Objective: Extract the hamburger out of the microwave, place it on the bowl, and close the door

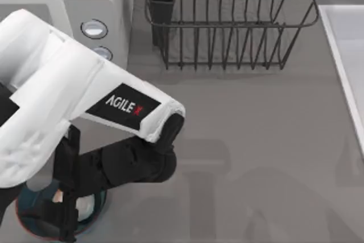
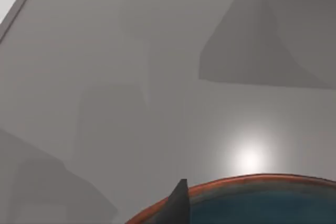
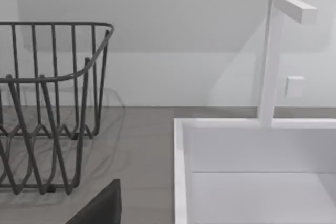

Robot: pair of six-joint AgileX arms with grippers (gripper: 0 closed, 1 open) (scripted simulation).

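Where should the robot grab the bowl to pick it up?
Probably by the reddish rim of the bowl, coming from straight above with one finger inside and one outside. The bowl is wide and shallow, likely too broad to pinch across, and its thin upturned rim is open to reach. The left gripper hovers over it; the right gripper faces the dish rack and sink from a distance.

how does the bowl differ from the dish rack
The bowl is round, teal-blue inside with a reddish-brown rim; the dish rack is black open wire, boxy. The bowl sits at the table's near left under the left arm; the dish rack stands at the far middle, uncovered and much larger. Both rest on the grey table.
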